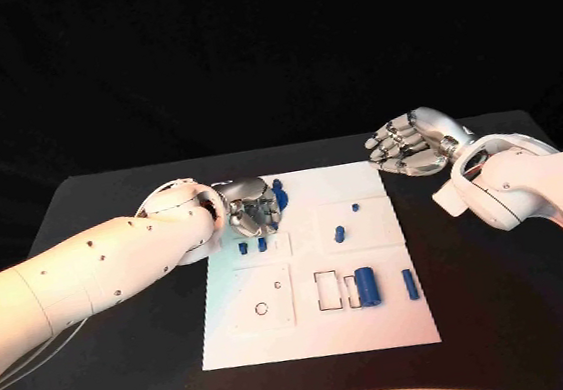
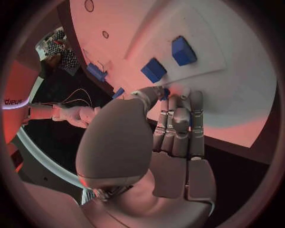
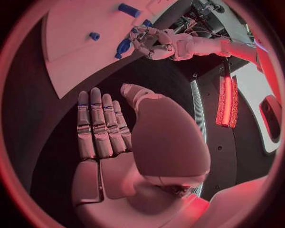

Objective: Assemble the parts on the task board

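The white board (image 1: pixel 326 329) lies in the middle of the black table (image 1: pixel 107 199), with small blue parts spread over it. The left hand (image 1: pixel 246 209) rests over the board's far left corner, its fingers (image 2: pixel 178 124) laid side by side and pointing down onto the white surface. A blue part (image 1: pixel 278 192) sits right at those fingertips, touching or nearly touching them; whether the hand actually holds it I cannot tell. Two short blue pegs (image 1: pixel 253 245) stand just beside the hand on its near side, and in the left wrist view they appear as two blue blocks (image 2: pixel 169 61) a little beyond the fingertips.

The right hand (image 1: pixel 412 144) hovers off the board's far right corner, above the table, fingers straight and together, palm bare, holding nothing. A thick blue cylinder (image 1: pixel 367 286) and a thin blue rod (image 1: pixel 409 283) lie on the board's near right part, well apart from both hands.
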Motion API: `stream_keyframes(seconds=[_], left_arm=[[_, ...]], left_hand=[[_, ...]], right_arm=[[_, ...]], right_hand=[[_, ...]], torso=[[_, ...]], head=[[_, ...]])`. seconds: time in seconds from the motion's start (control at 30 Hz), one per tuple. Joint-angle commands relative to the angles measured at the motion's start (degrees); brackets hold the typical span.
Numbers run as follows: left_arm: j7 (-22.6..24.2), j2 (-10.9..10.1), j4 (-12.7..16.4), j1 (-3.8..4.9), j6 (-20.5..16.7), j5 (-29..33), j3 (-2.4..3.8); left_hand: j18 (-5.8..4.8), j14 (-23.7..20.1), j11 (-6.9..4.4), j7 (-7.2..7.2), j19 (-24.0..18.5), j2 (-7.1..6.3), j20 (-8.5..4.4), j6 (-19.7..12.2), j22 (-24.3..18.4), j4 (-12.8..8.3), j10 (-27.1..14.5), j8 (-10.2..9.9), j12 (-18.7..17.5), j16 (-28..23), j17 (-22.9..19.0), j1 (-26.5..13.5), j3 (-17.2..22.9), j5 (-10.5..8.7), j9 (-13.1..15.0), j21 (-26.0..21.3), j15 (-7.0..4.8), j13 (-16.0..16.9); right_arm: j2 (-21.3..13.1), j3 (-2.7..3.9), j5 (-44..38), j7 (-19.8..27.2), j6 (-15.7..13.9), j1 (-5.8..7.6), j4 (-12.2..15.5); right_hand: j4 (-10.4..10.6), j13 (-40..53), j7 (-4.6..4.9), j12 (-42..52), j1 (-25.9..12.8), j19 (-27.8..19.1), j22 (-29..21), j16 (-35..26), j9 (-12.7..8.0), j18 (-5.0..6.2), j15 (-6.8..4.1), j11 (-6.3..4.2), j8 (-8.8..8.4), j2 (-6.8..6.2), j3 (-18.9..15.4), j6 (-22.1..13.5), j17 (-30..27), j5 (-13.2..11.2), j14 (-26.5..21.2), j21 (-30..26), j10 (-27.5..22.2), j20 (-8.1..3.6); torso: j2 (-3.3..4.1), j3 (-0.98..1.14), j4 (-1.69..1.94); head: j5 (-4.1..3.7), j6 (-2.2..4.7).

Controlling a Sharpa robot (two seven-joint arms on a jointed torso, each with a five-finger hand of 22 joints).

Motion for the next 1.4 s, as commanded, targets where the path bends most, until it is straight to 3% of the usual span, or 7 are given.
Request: stream_keyframes(seconds=[0.03,0.3,0.8,1.0,1.27,1.4], left_arm=[[-0.2,0.2,0.0,-0.09,0.9,-0.4,-0.07],[0.1,0.5,0.0,-0.10,0.6,-0.4,-0.19],[0.6,0.6,-0.4,-0.24,-1.0,0.1,-0.28],[0.7,-0.4,0.8,-0.28,-2.5,1.9,0.03],[0.8,-2.8,3.2,-0.26,-3.9,4.2,1.45],[0.7,-4.1,4.3,-0.24,-4.3,4.5,1.86]], left_hand=[[0.44,1.8,-0.39,-0.23,1.0,0.77,-0.17,1.1,2.3,-0.5,1.2,-0.2,0.0,1.5,2.5,0.7,0.9,-0.34,0.0,2.0,-0.25,-0.1],[0.15,3.3,-0.99,-0.56,1.8,1.79,-0.67,2.8,4.9,-1.5,2.7,-0.3,-0.3,3.0,4.5,0.8,1.7,-0.57,0.1,4.4,-0.78,-0.3],[-0.09,4.2,-1.20,-0.79,2.5,2.25,-0.90,4.2,6.6,-1.7,3.7,-0.3,-1.2,3.7,5.4,-0.1,1.9,-0.68,0.4,5.7,-0.99,-0.6],[-0.30,5.0,-1.30,-0.91,3.4,2.33,-0.98,4.8,7.7,-1.8,4.4,-0.4,-1.6,4.1,6.5,-0.4,2.0,-0.62,0.5,6.5,-1.10,-0.7],[-0.41,5.5,-1.31,-0.92,4.0,2.06,-1.04,4.9,8.4,-2.1,4.7,-0.7,-2.0,4.4,7.2,-0.6,2.0,-0.56,0.5,7.0,-1.14,-0.8],[-0.43,5.6,-1.31,-0.93,4.1,1.98,-1.05,4.9,8.5,-2.1,4.8,-0.8,-2.1,4.5,7.2,-0.7,2.0,-0.55,0.5,7.1,-1.14,-0.8]], right_arm=[[0.1,0.01,0.1,0.5,0.4,-0.03,0.0],[0.1,0.01,0.1,0.6,0.4,-0.03,0.0],[0.1,0.01,0.1,0.5,0.3,-0.03,0.1],[0.1,0.01,0.2,0.5,0.3,-0.03,0.1],[0.1,0.01,0.2,0.5,0.3,-0.11,-0.2],[-0.1,0.01,0.2,0.6,0.2,-0.13,-0.2]], right_hand=[[0.0,-0.1,0.21,-0.2,-0.4,-0.3,0.0,-0.3,0.0,0.64,-0.10,0.32,-0.38,0.07,0.3,0.2,-0.1,0.1,-0.5,-0.2,0.3,0.14],[0.0,-0.1,0.22,-0.2,-0.5,-0.3,-0.1,-0.3,0.0,0.65,-0.08,0.33,-0.39,0.11,0.3,0.2,-0.1,0.1,-0.5,-0.3,0.3,0.16],[0.1,-0.1,0.24,-0.3,-0.8,-0.4,-0.1,-0.4,0.0,0.65,-0.04,0.36,-0.42,0.18,0.4,0.2,-0.1,0.1,-0.5,-0.3,0.3,0.21],[0.2,-0.1,0.25,-0.3,-0.9,-0.4,-0.2,-0.4,-0.1,0.65,-0.02,0.37,-0.43,0.19,0.4,0.2,-0.1,0.0,-0.6,-0.4,0.3,0.23],[0.2,-0.1,0.25,-0.3,-0.9,-0.4,-0.2,-0.4,-0.1,0.65,-0.01,0.37,-0.44,0.20,0.4,0.2,-0.1,0.0,-0.6,-0.4,0.3,0.24],[0.2,-0.1,0.25,-0.3,-0.9,-0.4,-0.2,-0.4,-0.1,0.65,-0.01,0.37,-0.44,0.20,0.4,0.2,-0.1,0.0,-0.6,-0.4,0.3,0.24]], torso=[[0.01,0.02,0.00],[0.01,0.05,-0.10],[-0.01,0.01,-0.04],[-0.02,-0.09,-0.04],[-0.12,-0.16,0.17],[-0.15,-0.23,0.30]], head=[[0.01,-0.10],[-0.04,-0.19],[-0.06,-0.33],[-0.07,-0.02],[-0.08,0.17],[-0.03,0.21]])
